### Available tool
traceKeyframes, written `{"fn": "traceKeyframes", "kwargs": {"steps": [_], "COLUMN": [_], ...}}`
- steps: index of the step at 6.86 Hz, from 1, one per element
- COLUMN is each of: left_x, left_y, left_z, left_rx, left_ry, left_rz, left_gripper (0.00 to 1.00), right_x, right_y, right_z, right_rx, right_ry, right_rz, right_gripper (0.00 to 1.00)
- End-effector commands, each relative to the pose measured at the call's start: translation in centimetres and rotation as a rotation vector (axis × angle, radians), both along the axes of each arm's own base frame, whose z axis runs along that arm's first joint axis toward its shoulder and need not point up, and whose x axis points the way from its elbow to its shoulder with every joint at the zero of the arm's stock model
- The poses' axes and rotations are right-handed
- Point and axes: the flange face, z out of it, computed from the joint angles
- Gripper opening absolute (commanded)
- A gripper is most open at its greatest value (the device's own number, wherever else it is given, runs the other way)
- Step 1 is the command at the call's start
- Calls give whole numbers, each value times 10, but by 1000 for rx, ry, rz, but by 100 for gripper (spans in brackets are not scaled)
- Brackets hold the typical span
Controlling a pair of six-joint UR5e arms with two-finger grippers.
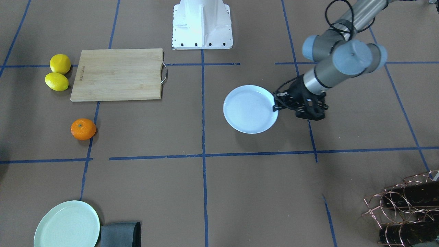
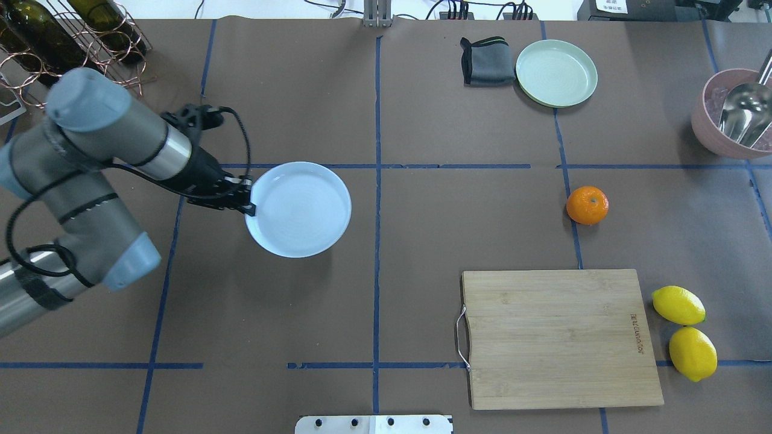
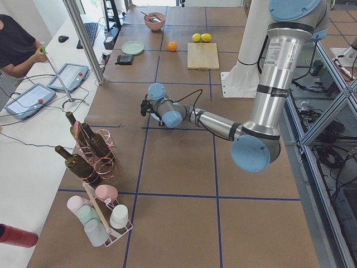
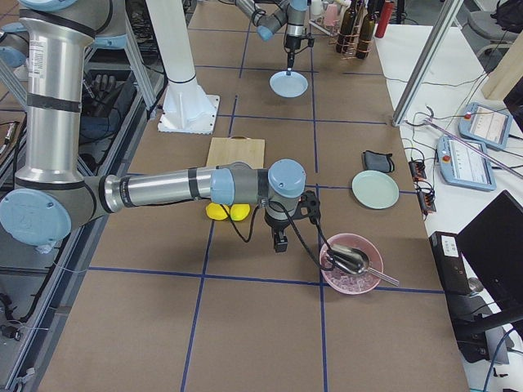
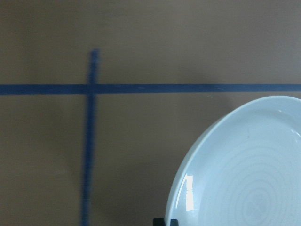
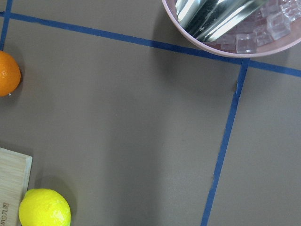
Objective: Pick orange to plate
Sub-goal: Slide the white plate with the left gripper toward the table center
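Wooden board's (image 2: pixel 561 337) burnt lettering was unreadable. The orange (image 2: pixel 587 205) sat well apart at the plate's (image 2: pixel 301 211) 3 o'clock on the tabletop (image 2: pixel 422 241). Left tool (image 2: pixel 248 207) clamped the plate's 9 o'clock rim; right tool was open and empty.

text: none legible | cutting board (image 2: pixel 561 337): small mark near one edge, unreadable

One orange (image 2: pixel 587 205); two lemons (image 2: pixel 678 305) (image 2: pixel 693 354); two plates, one bluish-white plate (image 2: pixel 298 209) and one mint-green plate (image 2: pixel 556 73); one cutting board (image 2: pixel 558 337); one folded cloth (image 2: pixel 485 60); one pink bowl (image 2: pixel 705 132).
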Motion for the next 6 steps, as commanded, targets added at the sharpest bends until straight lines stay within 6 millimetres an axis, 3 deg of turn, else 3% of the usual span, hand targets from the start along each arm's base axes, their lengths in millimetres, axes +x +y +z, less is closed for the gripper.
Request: {"fn": "traceKeyframes", "kwargs": {"steps": [1, 5, 6], "left_x": [94, 114, 113], "left_y": [52, 55, 54], "left_z": [-47, -27, -29], "left_rx": [22, 17, 23], "left_ry": [3, -40, -38], "left_rz": [-25, -35, -41], "left_gripper": [0, 0, 25], "right_x": [0, -2, -6], "right_y": [0, 0, -1], "right_z": [-1, -8, -11], "right_rx": [4, 8, 3], "right_ry": [-1, -29, -44], "right_rz": [-1, 0, -1], "right_gripper": [100, 100, 100]}}
